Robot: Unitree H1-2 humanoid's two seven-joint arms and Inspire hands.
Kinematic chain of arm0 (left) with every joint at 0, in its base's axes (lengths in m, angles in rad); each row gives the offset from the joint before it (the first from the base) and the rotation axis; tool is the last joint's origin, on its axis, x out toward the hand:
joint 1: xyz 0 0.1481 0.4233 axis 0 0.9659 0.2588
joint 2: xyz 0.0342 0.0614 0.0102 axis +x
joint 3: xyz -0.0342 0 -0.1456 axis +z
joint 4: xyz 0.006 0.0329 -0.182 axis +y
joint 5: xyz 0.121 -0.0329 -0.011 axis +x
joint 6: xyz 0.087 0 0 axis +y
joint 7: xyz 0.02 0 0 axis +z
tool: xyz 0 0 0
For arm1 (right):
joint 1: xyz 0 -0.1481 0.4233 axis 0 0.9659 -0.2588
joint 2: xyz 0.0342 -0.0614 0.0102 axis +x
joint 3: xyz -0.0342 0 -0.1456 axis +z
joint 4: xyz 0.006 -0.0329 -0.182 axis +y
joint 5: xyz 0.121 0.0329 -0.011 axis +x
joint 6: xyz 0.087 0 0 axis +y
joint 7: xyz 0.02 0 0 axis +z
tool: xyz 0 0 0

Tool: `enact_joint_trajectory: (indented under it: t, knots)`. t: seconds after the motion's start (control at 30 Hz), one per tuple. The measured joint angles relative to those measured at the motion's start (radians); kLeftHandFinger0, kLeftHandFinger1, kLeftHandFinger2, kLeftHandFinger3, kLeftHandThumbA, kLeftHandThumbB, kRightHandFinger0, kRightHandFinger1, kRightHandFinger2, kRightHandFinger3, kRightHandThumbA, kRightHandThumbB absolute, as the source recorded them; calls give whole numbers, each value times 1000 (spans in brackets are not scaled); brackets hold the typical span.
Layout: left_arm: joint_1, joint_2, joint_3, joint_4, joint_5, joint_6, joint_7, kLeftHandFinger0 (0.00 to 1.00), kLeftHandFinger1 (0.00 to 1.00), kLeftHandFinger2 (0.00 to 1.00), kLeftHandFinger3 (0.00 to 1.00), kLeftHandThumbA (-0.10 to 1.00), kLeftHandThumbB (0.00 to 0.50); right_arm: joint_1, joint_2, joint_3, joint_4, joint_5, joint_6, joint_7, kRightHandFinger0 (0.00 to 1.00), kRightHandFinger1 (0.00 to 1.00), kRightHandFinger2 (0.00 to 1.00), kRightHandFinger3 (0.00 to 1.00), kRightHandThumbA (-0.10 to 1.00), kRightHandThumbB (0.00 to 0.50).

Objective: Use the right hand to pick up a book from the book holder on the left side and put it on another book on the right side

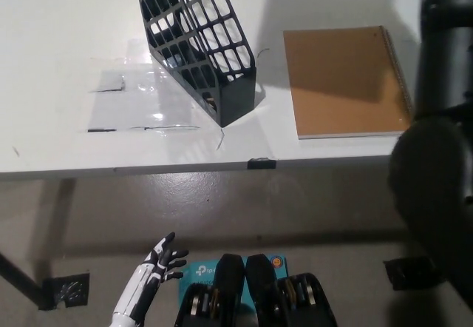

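Observation:
The black mesh book holder (199, 38) stands on the white table (66, 142) left of centre, and no book shows inside it. A brown spiral-bound book (344, 79) lies flat on the table to the right, with a large shadow falling over its top. My black right arm (443, 120) rises along the right edge and leaves the picture at the top; its hand and any book it carries are out of sight. My white left hand (155, 264) rests low at the lower left, below the table, fingers apart and holding nothing.
Clear tape patches (122, 83) and dark marks lie on the table left of the holder. A small black clip (261, 163) sits on the table's front edge. Below is bare floor, with a blue box (198, 272) near my body.

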Motion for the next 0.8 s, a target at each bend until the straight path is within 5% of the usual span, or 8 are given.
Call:
enact_joint_trajectory:
  t: [0.1,0.13,0.17,0.3,0.57,0.8]
  knots:
    - [0,0,0,4,-2,-1,0,789,815,804,1000,943,150,6,-36,2,19,33,4,-5,0,235,721,1000,-100,47]
    - [1,-1,1,7,-3,-2,0,787,814,803,1000,939,160,9,-50,5,33,50,5,-6,0,133,568,1000,-100,9]
    - [1,-1,1,9,-4,-2,0,786,814,803,1000,938,164,12,-65,11,52,64,6,-6,0,236,655,991,-100,40]
    - [4,-3,1,15,-6,-2,0,775,809,803,1000,931,157,34,-109,40,101,87,8,-3,0,156,616,1000,-100,65]
    - [24,-16,2,22,-7,-7,0,775,818,815,1000,950,150,112,-118,51,195,70,3,9,0,191,706,1000,-100,88]
    - [30,-16,4,22,-7,-10,0,781,831,817,1000,934,152,159,-133,78,444,16,-56,23,0,48,601,1000,-100,70]
